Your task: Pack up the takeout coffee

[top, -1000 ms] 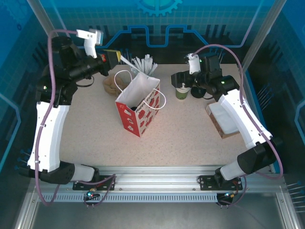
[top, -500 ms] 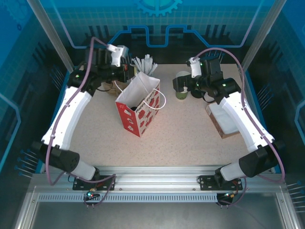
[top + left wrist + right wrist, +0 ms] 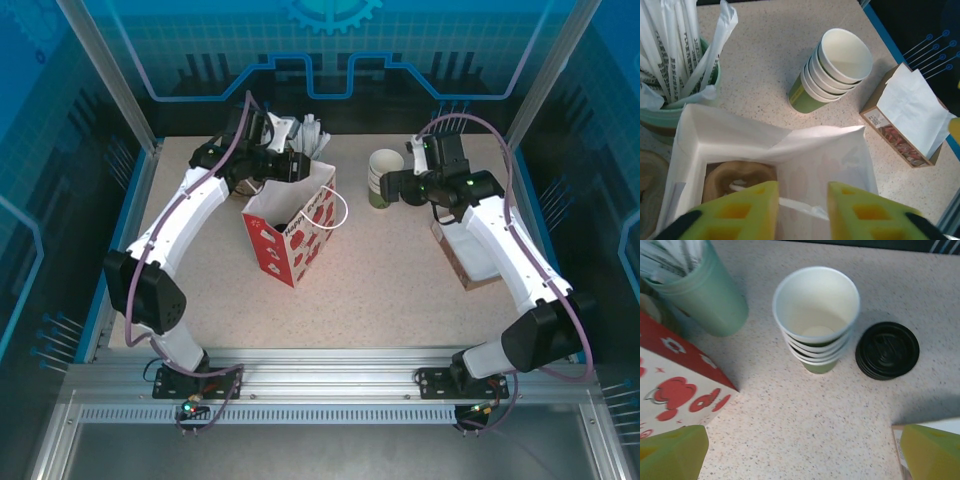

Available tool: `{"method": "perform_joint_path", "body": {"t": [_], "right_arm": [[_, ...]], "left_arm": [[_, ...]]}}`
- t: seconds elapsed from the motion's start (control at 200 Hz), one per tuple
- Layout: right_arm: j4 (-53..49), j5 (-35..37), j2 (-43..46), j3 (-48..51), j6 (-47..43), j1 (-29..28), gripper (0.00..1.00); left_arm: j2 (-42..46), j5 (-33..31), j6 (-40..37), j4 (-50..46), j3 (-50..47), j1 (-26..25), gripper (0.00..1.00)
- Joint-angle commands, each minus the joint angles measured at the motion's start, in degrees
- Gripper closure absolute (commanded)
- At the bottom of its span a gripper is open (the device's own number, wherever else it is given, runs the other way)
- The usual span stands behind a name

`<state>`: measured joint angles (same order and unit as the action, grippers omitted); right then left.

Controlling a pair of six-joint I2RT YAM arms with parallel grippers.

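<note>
The takeout coffee is out of view. A red-and-white paper bag (image 3: 290,232) stands open mid-table. My left gripper (image 3: 295,168) hangs over its mouth, and the left wrist view looks down between the yellow fingers (image 3: 750,210) into the bag (image 3: 740,135). The left gripper (image 3: 803,192) is open with nothing between its jaws. Below them, inside the bag, lie a brown molded-pulp cup holder and a thin white strip. My right gripper (image 3: 392,185) is wide open and empty (image 3: 802,440), just right of the stack of lidless green cups (image 3: 816,315).
The cup stack (image 3: 384,175) stands behind the bag's right side, with a pile of black lids (image 3: 887,350) beside it. A pale green cup of white sticks (image 3: 670,115) is behind the bag. A brown box of napkins (image 3: 470,250) lies at the right.
My left arm has swung in from the back left to above the bag and its jaws have parted. My right gripper has drawn back to the right of the cup stack and opened wider.
</note>
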<state>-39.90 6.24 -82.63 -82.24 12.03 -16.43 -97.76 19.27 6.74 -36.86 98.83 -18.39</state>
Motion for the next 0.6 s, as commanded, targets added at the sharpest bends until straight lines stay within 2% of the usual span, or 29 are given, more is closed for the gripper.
{"method": "perform_joint_path", "body": {"t": [0.0, 0.16, 0.385, 0.595], "right_arm": [[-0.6, 2.1, 1.4, 2.5, 2.8, 2.5, 0.0], [-0.7, 3.6, 1.7, 4.7, 5.1, 6.1, 0.01], [-0.2, 7.3, 2.4, 7.9, 6.5, 13.1, 0.02], [1.7, 6.1, 2.2, 13.4, 9.5, 22.1, 0.03]], "left_arm": [[2.3, 0.3, -0.3, 2.0, 1.1, -0.4, 0.57], [8.8, 2.5, 3.0, 6.3, -1.6, -0.4, 0.44], [23.7, 3.4, 10.7, 19.3, -15.1, -0.4, 0.27], [32.0, 1.2, 13.2, 14.9, -20.1, -0.1, 0.24]]}}
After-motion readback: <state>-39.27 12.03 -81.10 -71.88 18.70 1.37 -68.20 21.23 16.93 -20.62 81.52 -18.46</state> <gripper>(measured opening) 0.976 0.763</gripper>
